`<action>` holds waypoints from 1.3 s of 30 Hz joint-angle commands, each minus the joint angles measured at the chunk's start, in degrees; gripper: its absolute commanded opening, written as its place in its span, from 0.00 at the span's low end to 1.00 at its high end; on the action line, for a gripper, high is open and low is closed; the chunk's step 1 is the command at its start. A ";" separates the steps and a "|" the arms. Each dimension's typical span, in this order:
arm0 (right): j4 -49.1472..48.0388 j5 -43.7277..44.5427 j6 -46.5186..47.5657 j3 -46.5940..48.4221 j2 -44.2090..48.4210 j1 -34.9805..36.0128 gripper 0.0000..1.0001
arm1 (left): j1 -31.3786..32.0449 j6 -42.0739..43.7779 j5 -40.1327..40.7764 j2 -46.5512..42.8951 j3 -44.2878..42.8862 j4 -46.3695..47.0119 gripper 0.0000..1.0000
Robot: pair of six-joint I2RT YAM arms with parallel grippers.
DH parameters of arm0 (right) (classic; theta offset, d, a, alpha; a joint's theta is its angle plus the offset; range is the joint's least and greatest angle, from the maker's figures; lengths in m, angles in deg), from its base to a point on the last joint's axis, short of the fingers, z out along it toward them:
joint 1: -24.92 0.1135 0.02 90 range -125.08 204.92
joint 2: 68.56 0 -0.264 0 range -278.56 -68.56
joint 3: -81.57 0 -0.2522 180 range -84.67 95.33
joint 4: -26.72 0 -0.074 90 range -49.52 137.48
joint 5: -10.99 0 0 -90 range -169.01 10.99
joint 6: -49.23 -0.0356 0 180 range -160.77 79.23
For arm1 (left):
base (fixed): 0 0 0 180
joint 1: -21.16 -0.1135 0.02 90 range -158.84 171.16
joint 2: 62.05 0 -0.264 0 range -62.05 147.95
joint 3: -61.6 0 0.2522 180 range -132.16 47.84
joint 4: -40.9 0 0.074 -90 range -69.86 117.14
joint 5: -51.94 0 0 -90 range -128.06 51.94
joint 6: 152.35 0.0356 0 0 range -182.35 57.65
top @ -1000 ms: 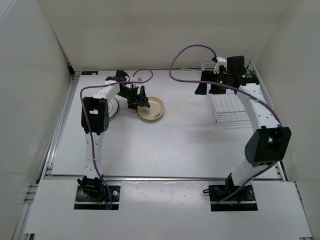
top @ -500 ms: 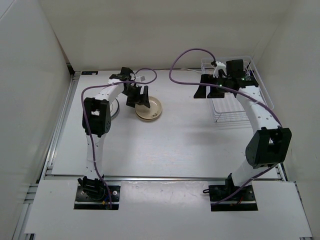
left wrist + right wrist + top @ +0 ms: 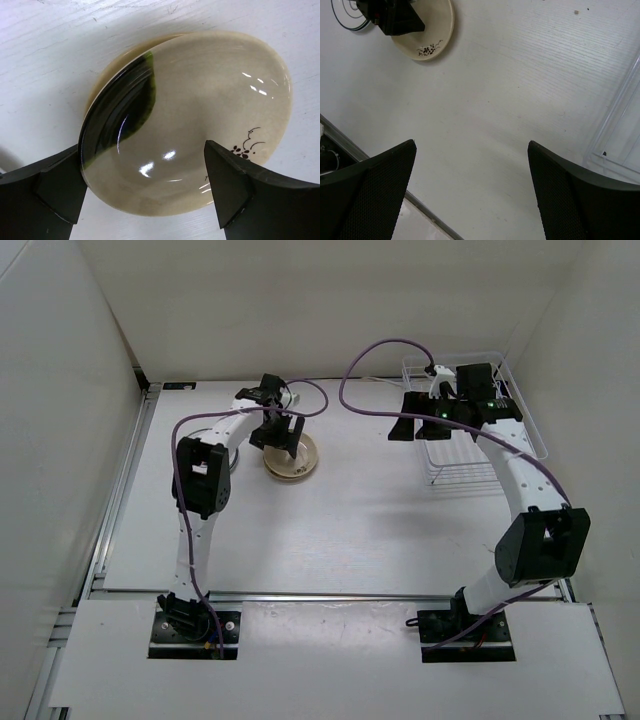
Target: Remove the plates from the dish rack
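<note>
A tan plate (image 3: 294, 461) with a small dark flower motif (image 3: 247, 145) lies on another tan plate left of centre. My left gripper (image 3: 283, 438) hangs just above it, open, one finger (image 3: 55, 187) at the plate's left rim and the other (image 3: 235, 185) over its right side. A grey plate with a dark rim (image 3: 345, 17) lies further left, mostly hidden under my left arm (image 3: 234, 454). The white wire dish rack (image 3: 470, 465) stands at the back right. My right gripper (image 3: 413, 430) is open over bare table (image 3: 471, 145), just left of the rack.
White walls close in the table on the left, back and right. A metal rail (image 3: 120, 490) runs along the table's left edge. Purple cables (image 3: 370, 345) loop above both arms. The rack's edge (image 3: 620, 125) shows at the right of the right wrist view.
My left gripper has opened wider and turned above the tan plate, which slid slightly left. My right gripper has hardly moved.
</note>
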 commanded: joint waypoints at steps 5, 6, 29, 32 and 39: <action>-1.45 2.82 2.10 -1.22 3.80 -0.30 0.96 | 1.69 2.40 8.36 -8.58 -0.31 1.45 0.99; -1.45 4.05 2.88 -1.92 4.49 -0.30 0.97 | 1.69 2.40 8.37 -9.37 -0.31 1.45 0.99; -1.45 21.90 4.91 -6.05 13.90 -5.30 1.00 | 0.73 4.77 15.57 -39.22 14.62 1.45 0.99; -1.45 21.90 4.21 -7.63 17.24 -7.24 1.00 | -6.00 4.77 13.22 -45.82 20.33 0.93 0.99; -0.39 28.31 5.96 -14.05 26.98 -7.86 1.00 | -25.97 0.11 5.03 -61.28 33.42 1.45 0.99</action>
